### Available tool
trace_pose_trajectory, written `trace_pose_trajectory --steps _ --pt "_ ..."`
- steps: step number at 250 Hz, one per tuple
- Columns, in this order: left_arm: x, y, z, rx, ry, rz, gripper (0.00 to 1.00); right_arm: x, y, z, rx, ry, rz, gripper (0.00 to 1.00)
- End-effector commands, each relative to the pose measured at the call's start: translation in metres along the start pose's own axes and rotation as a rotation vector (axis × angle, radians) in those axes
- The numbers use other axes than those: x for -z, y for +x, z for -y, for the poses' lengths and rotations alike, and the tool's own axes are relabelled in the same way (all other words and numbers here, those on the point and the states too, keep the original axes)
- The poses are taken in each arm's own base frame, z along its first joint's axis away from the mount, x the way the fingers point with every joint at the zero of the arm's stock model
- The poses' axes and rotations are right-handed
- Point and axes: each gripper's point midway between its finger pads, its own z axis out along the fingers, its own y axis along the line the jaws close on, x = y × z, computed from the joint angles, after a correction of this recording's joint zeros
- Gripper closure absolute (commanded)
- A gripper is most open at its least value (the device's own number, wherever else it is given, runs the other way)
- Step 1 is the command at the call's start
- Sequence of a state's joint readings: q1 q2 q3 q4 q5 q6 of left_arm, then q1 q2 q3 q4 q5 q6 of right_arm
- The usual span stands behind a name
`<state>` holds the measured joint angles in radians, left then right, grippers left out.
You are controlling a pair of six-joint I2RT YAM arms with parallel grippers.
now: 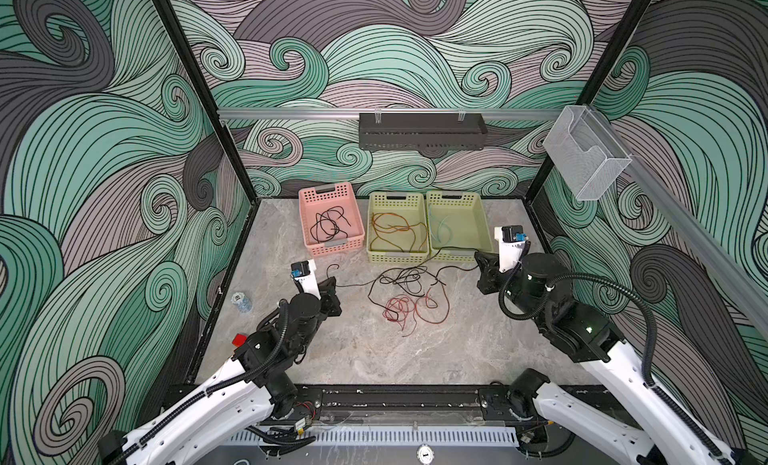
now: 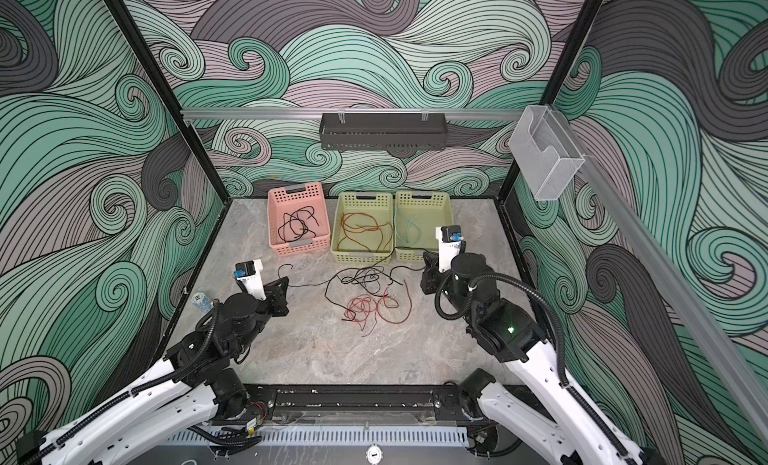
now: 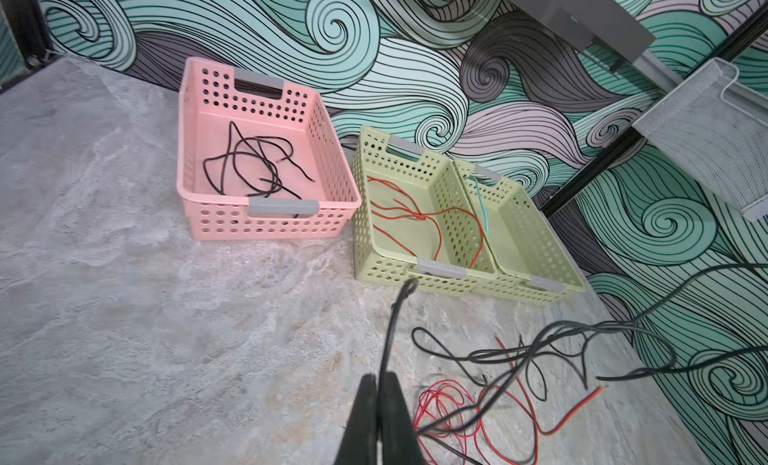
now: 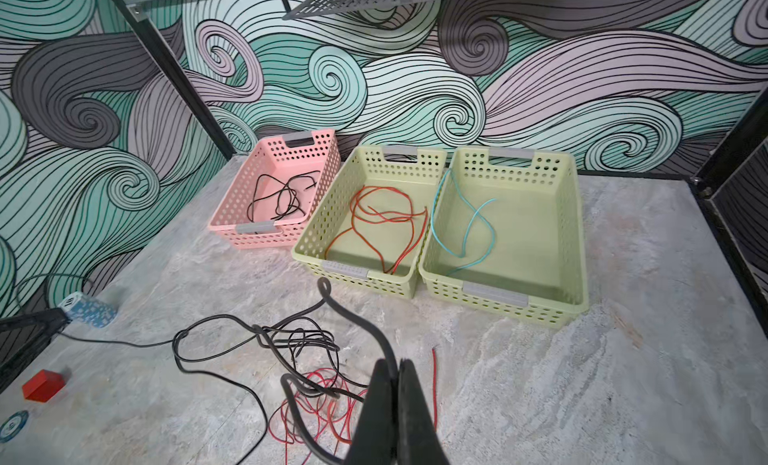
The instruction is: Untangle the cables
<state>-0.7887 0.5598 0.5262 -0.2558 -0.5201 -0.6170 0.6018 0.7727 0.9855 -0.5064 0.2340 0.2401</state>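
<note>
The left gripper (image 3: 379, 379) sits low at the left of the table (image 1: 374, 359), its claw pinched tight on a black cable (image 3: 390, 334). The cable's free end curls up past the fingertips toward the far side. The right gripper (image 4: 397, 365) is at the right of the table, just in front of the near corner of the right green basket (image 1: 451, 256). Its claw is likewise closed hard on black cable, and I cannot tell whether it is the same one. From each claw the black line runs inward to a loose black tangle (image 1: 401, 278) lying on the table between the two arms. Just nearer than that lies a red cable (image 4: 434, 379) in loops, with black strands crossing over it. Three baskets stand in a row along the far edge. The pink basket (image 1: 332, 249) on the left holds a bundle of black cables (image 1: 328, 226). The middle green basket (image 1: 397, 257), touching its green neighbour, holds an orange-red cable (image 4: 390, 218). The right green one holds a light teal cable (image 4: 432, 217). A small blue-and-white bottle (image 1: 242, 303) lies near the left wall, and a red block (image 4: 43, 384) rests on the table nearer than it.
</note>
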Motion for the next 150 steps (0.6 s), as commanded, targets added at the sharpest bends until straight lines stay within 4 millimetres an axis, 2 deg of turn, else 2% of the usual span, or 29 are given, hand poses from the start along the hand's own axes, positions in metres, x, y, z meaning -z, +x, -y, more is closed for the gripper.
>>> trace_pose_trajectory --steps 1,33,59,115,150 --pt "0.005 0.005 -0.026 -0.025 -0.09 0.006 1.0 0.008 -0.014 0.019 -0.022 0.079 0.04 1.0" --pt "0.005 0.013 -0.033 -0.016 -0.108 -0.007 1.0 0.02 -0.031 0.037 -0.07 0.137 0.097 1.0" --pt "0.001 0.016 -0.035 -0.013 -0.115 -0.016 1.0 0.027 -0.037 0.048 -0.106 0.162 0.126 1.0" --pt "-0.008 0.022 -0.026 -0.025 -0.099 -0.058 1.0 0.022 -0.041 0.027 -0.12 0.03 0.111 1.0" --pt "-0.007 0.017 -0.034 -0.05 -0.151 -0.049 1.0 0.033 -0.061 0.033 -0.114 0.068 0.172 1.0"
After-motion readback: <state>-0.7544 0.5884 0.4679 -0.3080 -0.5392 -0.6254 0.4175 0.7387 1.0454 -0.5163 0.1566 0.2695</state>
